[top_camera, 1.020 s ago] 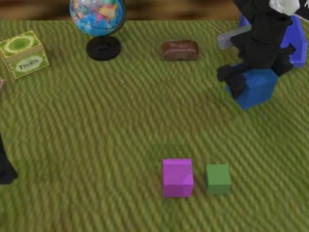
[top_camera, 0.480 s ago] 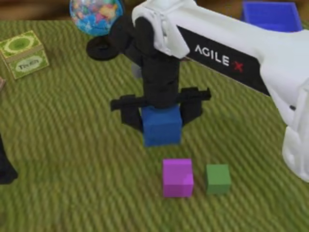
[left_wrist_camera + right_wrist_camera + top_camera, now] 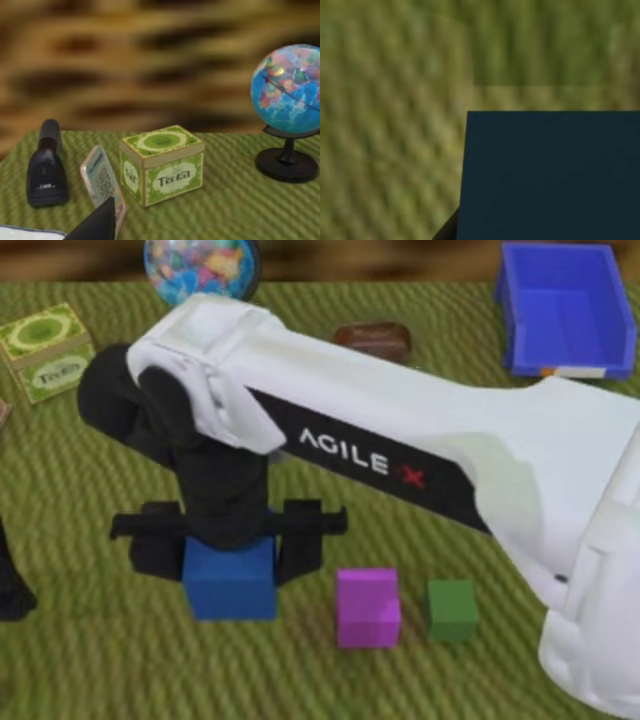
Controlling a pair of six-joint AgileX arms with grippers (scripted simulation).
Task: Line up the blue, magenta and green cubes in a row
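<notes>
Right claw, fingers pressed against either side of the blue cube, now hangs at lower left of centre in the top view, having swept the cube from the upper right of the frame a second ago, across the middle half a second ago, down to the level of the other two. Left to right along the lower part of the frame the order reads blue cube, a gap, magenta cube, then green cube just beside it; those two have not shifted. The right wrist view shows little beyond the dark cube face over the woven green surface, so whether the cube has touched down cannot be told. Judged from this, the row is nearly formed: what remains is to set the cube down and let go. Left arm sits parked at the frame's left edge, its claw barely visible and its fingers' state impossible to tell.
</notes>
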